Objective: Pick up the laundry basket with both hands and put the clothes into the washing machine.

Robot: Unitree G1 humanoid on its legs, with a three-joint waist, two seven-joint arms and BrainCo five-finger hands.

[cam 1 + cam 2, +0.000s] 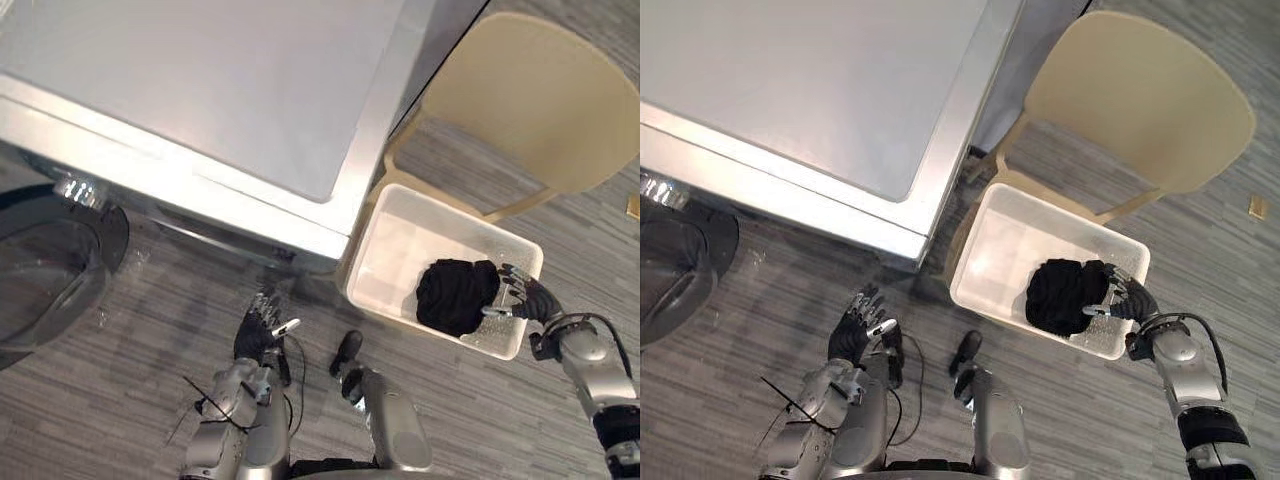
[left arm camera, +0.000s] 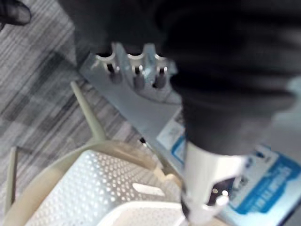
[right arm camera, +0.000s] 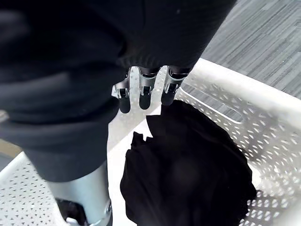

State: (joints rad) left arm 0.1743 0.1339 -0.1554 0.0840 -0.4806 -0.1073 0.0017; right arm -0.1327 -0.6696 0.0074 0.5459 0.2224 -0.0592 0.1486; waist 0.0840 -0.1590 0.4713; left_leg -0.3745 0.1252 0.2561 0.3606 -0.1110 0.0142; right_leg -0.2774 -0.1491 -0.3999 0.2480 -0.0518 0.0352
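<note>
Reach step: R hand [image 1: 522, 293] hovers w/ loose fingers over the clothes [image 1: 455, 293] in the basket [image 1: 400, 240] beside the washer [image 1: 200, 100], L hand [image 1: 260, 330] relaxed & apart, so next R probably must grip the clothes.

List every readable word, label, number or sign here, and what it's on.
No text can be read.
Blue and white sticker, left wrist view: has print, too blurred to read.
White perforated plastic laundry basket: no text visible.
Silver-grey washing machine top: no text visible.
Cream chair: no text visible.
</note>
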